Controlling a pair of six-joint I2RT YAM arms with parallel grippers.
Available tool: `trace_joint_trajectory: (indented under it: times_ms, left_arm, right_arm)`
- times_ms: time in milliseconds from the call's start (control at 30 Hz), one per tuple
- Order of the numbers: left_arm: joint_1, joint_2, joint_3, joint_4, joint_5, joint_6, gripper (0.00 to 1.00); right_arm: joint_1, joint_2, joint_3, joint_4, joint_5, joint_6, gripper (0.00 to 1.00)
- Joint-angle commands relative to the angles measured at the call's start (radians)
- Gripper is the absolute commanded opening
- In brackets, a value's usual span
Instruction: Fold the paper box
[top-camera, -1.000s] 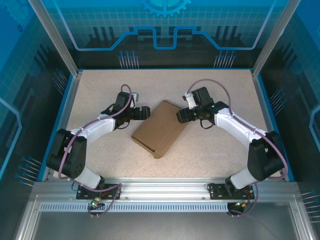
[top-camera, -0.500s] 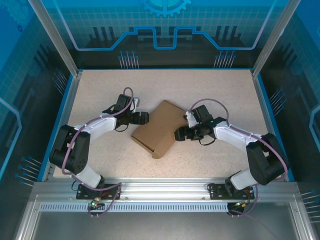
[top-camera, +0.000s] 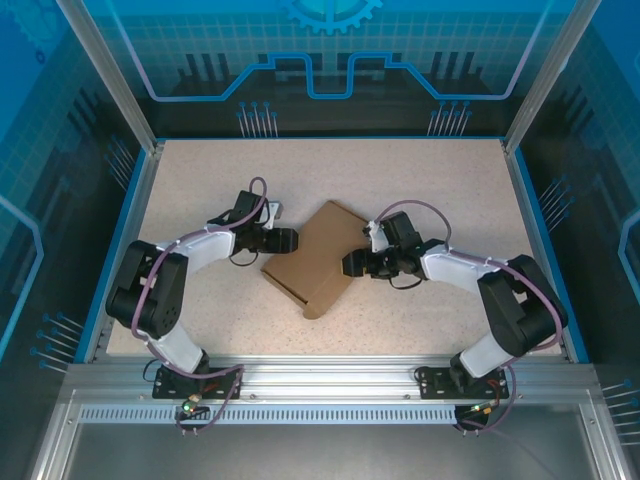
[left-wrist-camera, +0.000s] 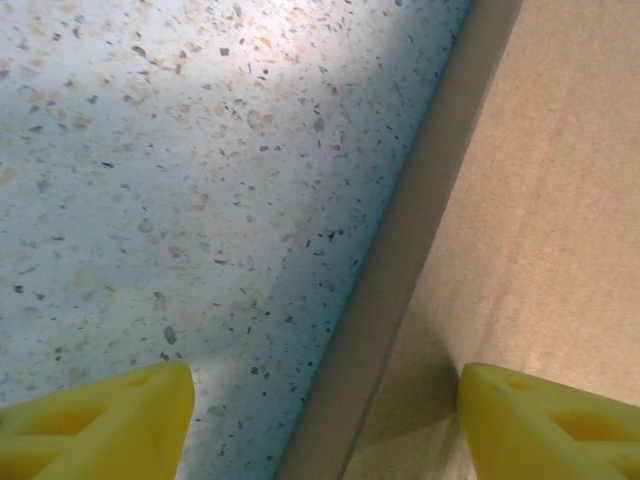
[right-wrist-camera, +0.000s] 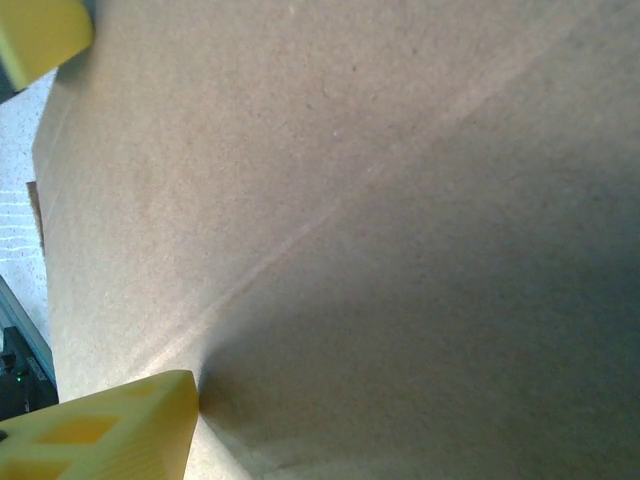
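The paper box (top-camera: 315, 258) is brown cardboard, folded shut into a flat rectangle that lies diagonally at the table's middle. My left gripper (top-camera: 291, 240) is at its left edge and open. In the left wrist view one yellow fingertip (left-wrist-camera: 100, 420) hangs over the table, the other over the paper box (left-wrist-camera: 560, 200), with the box's side wall between them. My right gripper (top-camera: 350, 265) is low over the box's right side. Its yellow finger (right-wrist-camera: 110, 430) touches the paper box (right-wrist-camera: 350, 200) at the spread of an open gripper. The other finger shows at the top left of the right wrist view.
A small pale bracket is mounted on my left wrist. Blue rails and glass walls ring the table. A yellow tip (right-wrist-camera: 40, 35) shows at the box's far edge in the right wrist view.
My right gripper has swung from the box's far right corner down and left onto its right side. The left gripper has edged closer to the box's left edge.
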Motion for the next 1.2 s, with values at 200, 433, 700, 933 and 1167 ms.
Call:
trace_joint_trajectory:
  times_ms: [200, 433, 700, 933, 1167]
  left_arm:
    - [-0.001, 0.028, -0.04, 0.014, 0.156, -0.056, 0.63]
    - [-0.002, 0.039, -0.055, 0.04, 0.18, -0.076, 0.62]
    - [-0.002, 0.052, -0.054, 0.058, 0.222, -0.09, 0.62]
    - [-0.002, 0.056, -0.054, 0.076, 0.259, -0.106, 0.63]
    - [-0.004, 0.071, -0.053, 0.101, 0.299, -0.118, 0.64]
  right_arm:
    - [-0.014, 0.029, -0.054, 0.2, -0.073, 0.072, 0.68]
    - [-0.029, 0.045, -0.075, 0.335, -0.109, 0.11, 0.62]
    - [-0.038, 0.016, -0.088, 0.442, -0.136, 0.138, 0.53]
    - [-0.042, -0.01, -0.092, 0.485, -0.144, 0.161, 0.49]
    - [-0.041, -0.061, -0.075, 0.448, -0.13, 0.151, 0.47]
